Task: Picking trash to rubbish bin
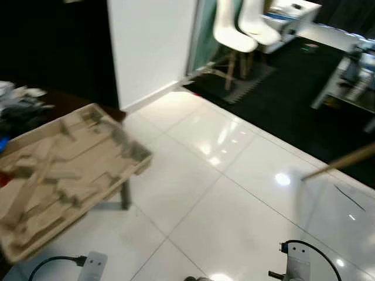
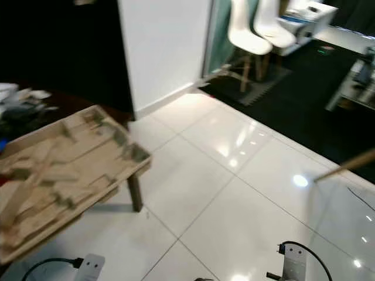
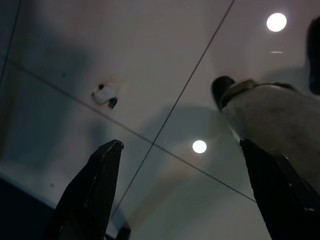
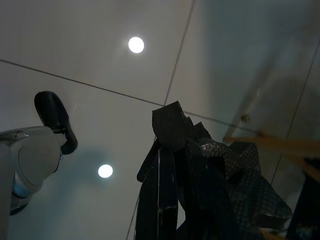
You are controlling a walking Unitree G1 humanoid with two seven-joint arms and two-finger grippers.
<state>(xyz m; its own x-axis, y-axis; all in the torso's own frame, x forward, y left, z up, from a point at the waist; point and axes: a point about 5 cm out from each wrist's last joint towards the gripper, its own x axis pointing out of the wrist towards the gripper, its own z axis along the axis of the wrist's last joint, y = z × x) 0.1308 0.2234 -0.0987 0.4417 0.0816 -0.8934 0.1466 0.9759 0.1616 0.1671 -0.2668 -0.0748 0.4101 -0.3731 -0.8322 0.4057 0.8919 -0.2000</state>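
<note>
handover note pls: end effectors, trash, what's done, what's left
Left end effector: open, holding nothing, hanging over the white tile floor.
Right end effector: fingers together on a crumpled dark wrapper, also above the floor.
Small white scrap lies on the tiles ahead of the left end effector.
Cardboard-topped table sits on the robot's left.
Done: one piece of trash in hand.
Left: find the rubbish bin, drop the wrapper, collect the scrap.

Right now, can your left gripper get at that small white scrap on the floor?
Probably yes. The left gripper hangs open above the white scrap, with bare floor tile around it and nothing between; it would have to come lower. The right gripper holds dark crumpled trash.
</note>
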